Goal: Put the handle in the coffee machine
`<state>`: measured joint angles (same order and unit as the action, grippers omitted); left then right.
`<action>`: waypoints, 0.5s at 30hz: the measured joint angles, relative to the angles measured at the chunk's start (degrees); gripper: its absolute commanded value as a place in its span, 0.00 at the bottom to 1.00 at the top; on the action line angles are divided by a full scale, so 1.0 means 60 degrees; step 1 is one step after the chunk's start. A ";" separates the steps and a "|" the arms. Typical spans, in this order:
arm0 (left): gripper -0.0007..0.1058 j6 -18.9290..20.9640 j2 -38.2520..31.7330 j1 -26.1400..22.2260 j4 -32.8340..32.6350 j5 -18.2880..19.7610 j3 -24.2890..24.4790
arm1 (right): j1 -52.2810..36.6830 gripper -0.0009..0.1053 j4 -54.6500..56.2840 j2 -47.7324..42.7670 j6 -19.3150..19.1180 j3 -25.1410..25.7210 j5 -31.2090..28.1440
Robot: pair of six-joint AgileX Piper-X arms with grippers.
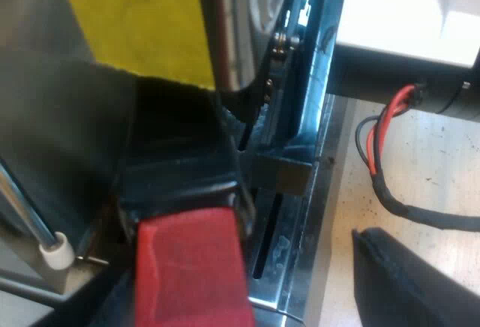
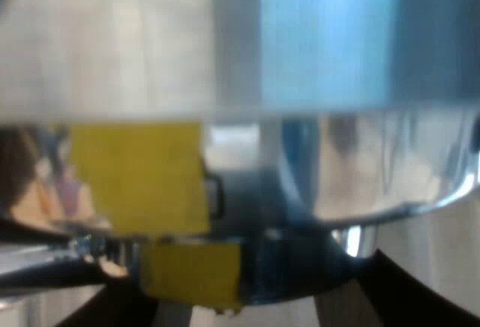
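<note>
The holder's dark handle (image 1: 180, 169) runs up to the espresso machine's front (image 1: 142, 19), under a chrome part (image 1: 232, 27). Its red end (image 1: 191, 267) is nearest to me. My left gripper (image 1: 247, 267) is open around the red end. One black finger (image 1: 412, 282) stands well apart from the red end, with the metal drip tray (image 1: 300, 267) showing in the gap. My right gripper (image 2: 236, 301) is open, close up against the machine's chrome front (image 2: 375, 192), beside a yellow patch (image 2: 139, 177). A dark part (image 2: 285, 267) lies between its fingers; I cannot tell what it is.
A thin metal steam wand with a white tip (image 1: 56, 250) hangs close beside the handle. Beyond the drip tray lies a pale speckled tabletop (image 1: 427, 162). A white part of my right arm is near the machine.
</note>
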<state>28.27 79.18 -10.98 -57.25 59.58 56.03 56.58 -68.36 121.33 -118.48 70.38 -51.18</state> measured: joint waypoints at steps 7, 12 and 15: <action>0.54 0.0025 -0.0183 -0.0161 0.0267 0.0603 0.0619 | 0.0000 0.37 -0.0062 0.0000 -0.0040 0.0000 -0.0121; 0.54 0.0135 -0.0256 -0.0221 0.0330 0.0745 0.0755 | 0.0000 0.37 -0.0061 0.0000 -0.0040 0.0000 -0.0151; 0.53 0.0425 -0.0364 -0.0365 0.0330 0.0822 0.0755 | 0.0000 0.37 -0.0061 0.0000 -0.0040 0.0000 -0.0151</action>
<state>30.82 77.00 -13.17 -55.27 64.52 60.57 56.58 -68.72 121.33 -118.71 70.38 -52.09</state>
